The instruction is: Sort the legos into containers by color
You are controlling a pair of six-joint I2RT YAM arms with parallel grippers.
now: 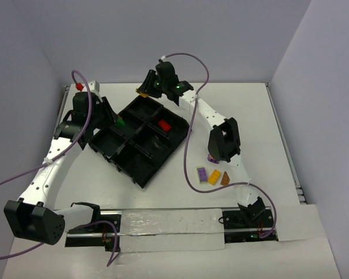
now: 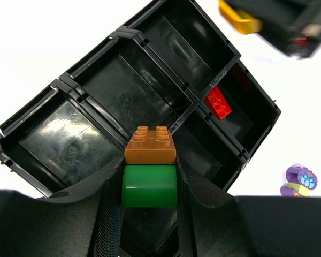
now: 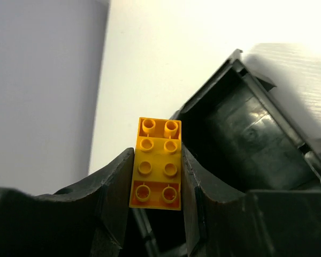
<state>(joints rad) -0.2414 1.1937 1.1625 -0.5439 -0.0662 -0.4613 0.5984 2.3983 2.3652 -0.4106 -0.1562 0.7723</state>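
My left gripper [image 1: 117, 121] [image 2: 150, 184] is shut on a green lego [image 2: 150, 186] with a brown-orange brick [image 2: 150, 144] stuck on its far end, over the left side of the black divided tray [image 1: 142, 181] [image 2: 59, 85]. My right gripper [image 1: 146, 88] [image 3: 156, 171] is shut on an orange-yellow brick [image 3: 156, 163] [image 1: 142, 91] at the tray's far corner [image 3: 236, 56]. A red brick [image 1: 164, 125] [image 2: 218, 103] lies in one compartment. Purple [image 1: 202, 173], orange-yellow [image 1: 213, 176] and brown [image 1: 225, 179] bricks lie on the table right of the tray. A rounded purple piece [image 1: 212, 158] [image 2: 299, 181] sits by them.
A small red piece [image 1: 79, 86] shows at the back left, behind the left arm. The right arm's forearm [image 1: 206, 116] stretches over the table right of the tray. White walls close the table at the back and both sides.
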